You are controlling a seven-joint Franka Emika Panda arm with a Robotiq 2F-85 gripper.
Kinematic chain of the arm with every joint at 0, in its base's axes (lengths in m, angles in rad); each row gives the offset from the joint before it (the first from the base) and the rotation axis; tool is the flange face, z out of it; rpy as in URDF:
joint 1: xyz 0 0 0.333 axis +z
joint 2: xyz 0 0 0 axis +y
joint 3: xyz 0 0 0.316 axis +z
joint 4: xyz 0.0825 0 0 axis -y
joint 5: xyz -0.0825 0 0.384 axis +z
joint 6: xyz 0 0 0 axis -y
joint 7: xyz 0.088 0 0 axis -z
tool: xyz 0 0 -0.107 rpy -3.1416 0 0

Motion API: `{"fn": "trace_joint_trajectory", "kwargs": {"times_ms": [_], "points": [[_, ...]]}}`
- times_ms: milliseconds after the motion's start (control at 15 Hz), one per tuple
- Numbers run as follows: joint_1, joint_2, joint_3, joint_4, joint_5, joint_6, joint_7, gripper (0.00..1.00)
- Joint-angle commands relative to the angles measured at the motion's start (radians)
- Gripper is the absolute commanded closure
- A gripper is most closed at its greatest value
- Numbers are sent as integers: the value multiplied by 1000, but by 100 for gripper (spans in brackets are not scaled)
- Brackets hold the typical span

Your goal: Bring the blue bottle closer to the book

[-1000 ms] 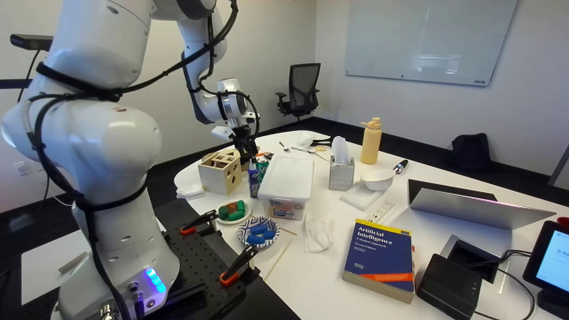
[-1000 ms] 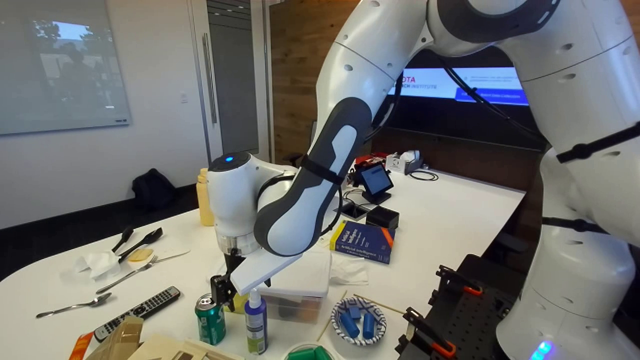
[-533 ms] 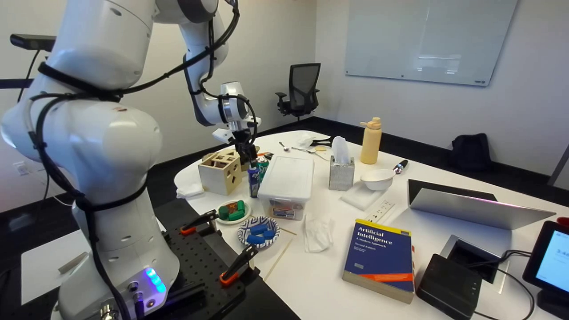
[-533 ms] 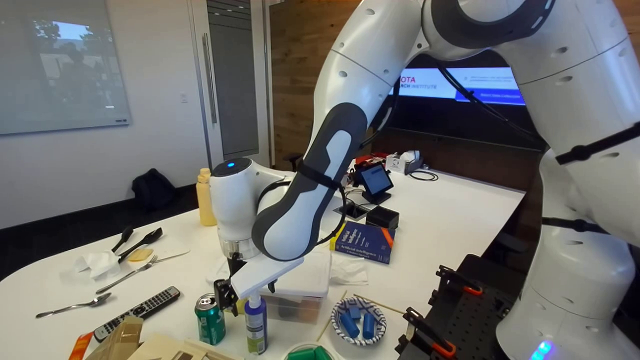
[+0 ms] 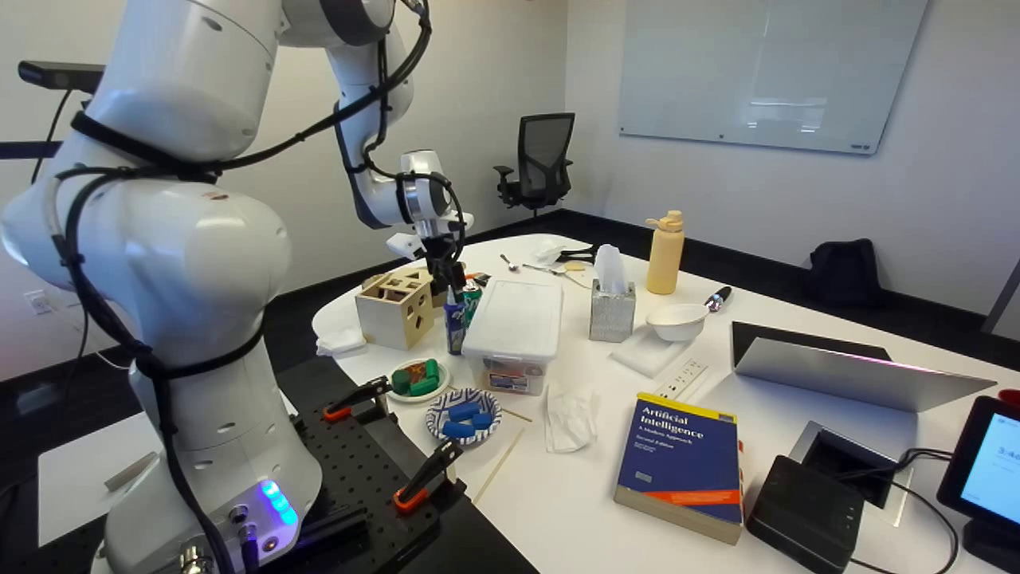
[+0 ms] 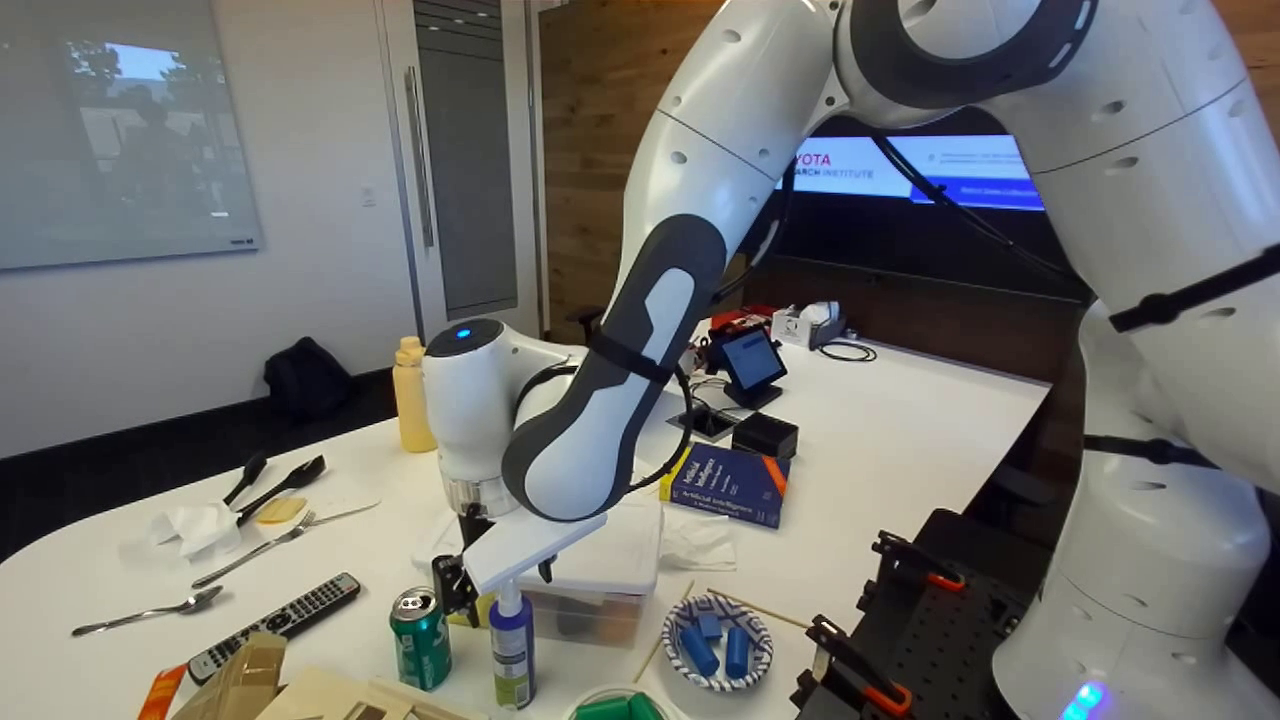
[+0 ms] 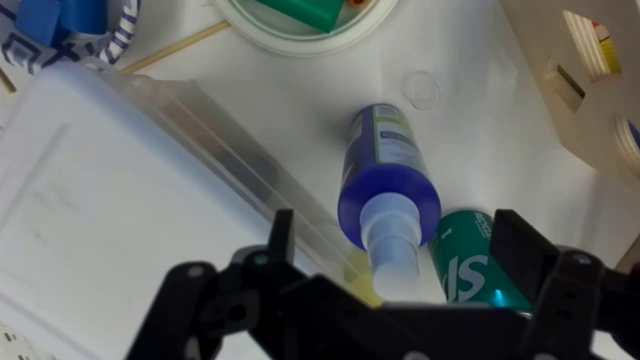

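In the wrist view the gripper [image 7: 394, 232] has its 2 jaws wide apart, with the pale top of the upright blue bottle [image 7: 390, 177] showing in the gap. The bottle stands on the white table [image 5: 550, 502] just beside a green can [image 6: 421, 642] and near a lidded plastic bin [image 5: 516, 317]. In both exterior views the book [image 5: 681, 456] lies flat and well apart from the bottle, the bin standing between them.
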Motion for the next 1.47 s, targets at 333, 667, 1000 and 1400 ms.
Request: {"fn": "trace_joint_trajectory", "kwargs": {"times_ms": [333, 667, 1000, 1400], "points": [[37, 19, -25, 20, 38, -5, -16, 66], [36, 12, -34, 19, 34, -6, -15, 92], [20, -19, -17, 7, 54, -16, -40, 92], [-14, -181, 31, -34, 140, -129, -177, 92]]}}
